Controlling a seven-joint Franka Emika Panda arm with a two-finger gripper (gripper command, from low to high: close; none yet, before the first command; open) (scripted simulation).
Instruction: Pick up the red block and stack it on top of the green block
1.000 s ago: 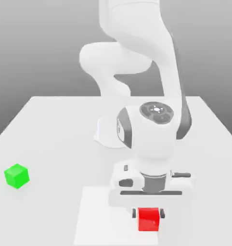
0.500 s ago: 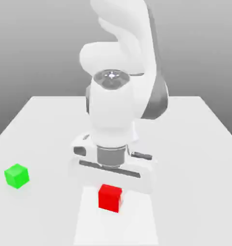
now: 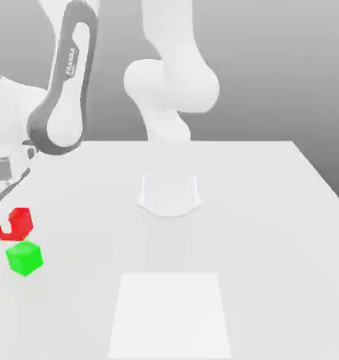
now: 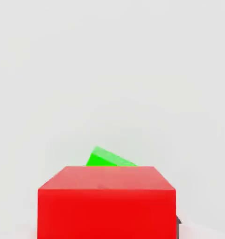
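The red block (image 3: 17, 223) hangs off the table at the exterior view's far left, with my gripper (image 3: 13, 226) shut on it under the white hand. Just below it, and slightly toward the exterior view's right, the green block (image 3: 24, 258) rests on the white table (image 3: 264, 211); the two blocks look close but apart. In the hand view the red block (image 4: 106, 203) sits large between my fingers, and a corner of the green block (image 4: 108, 158) peeks out beyond its top edge.
The arm's white base (image 3: 169, 193) stands at the table's middle back. A paler square patch (image 3: 170, 315) lies on the table at the front centre. The table's left edge runs close beside the green block.
The arm has swung from the front centre to the exterior view's left, carrying the red block off the pale patch to just above the green block. The green block has not moved.
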